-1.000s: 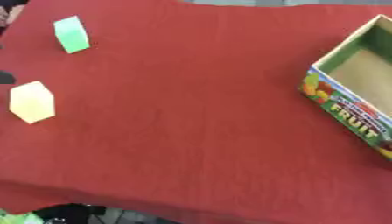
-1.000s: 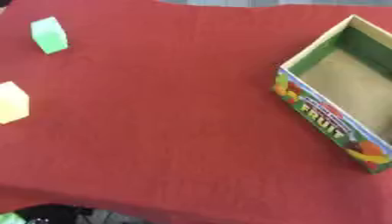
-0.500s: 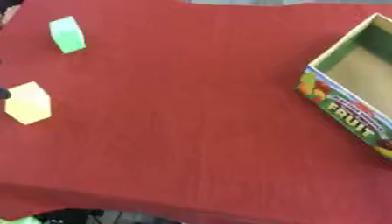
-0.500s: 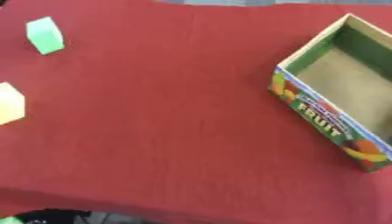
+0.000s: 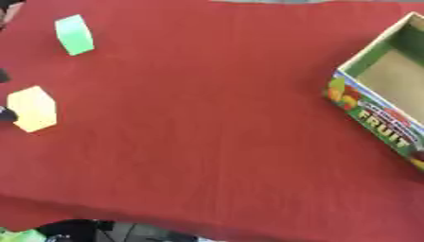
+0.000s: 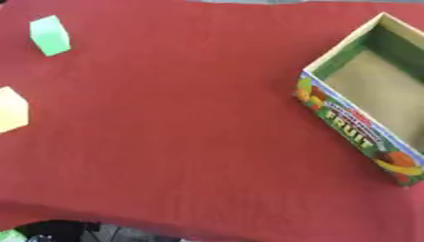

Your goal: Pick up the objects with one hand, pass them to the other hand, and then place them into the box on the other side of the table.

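Left eye view: red bench point(image 5: 207, 132) filling nearly the whole frame. Green block point(image 5: 75, 34) at upper left, standing alone on the cloth. Yellow block point(image 5: 32, 108) at mid left, well below the green one and apart from it. Dark bits at the far left edge, just beside the yellow block and a little above it; probably tips of the left hand point(image 5: 5, 114), touching or nearly touching the block's left side, cannot tell which. Fingers too cut off by the frame edge to say whether spread, pressed together or pinching.

Box point(image 6: 342, 48) at the right side of the frame, turned at an angle, open top, green inside walls, plain brown floor, nothing lying in it. Fruit pictures and the word FRUIT along its near outer wall. Far right part of the box cropped in the left eye view, shown more fully in the right eye view.

Both blocks well apart from the box, with bare red cloth between.
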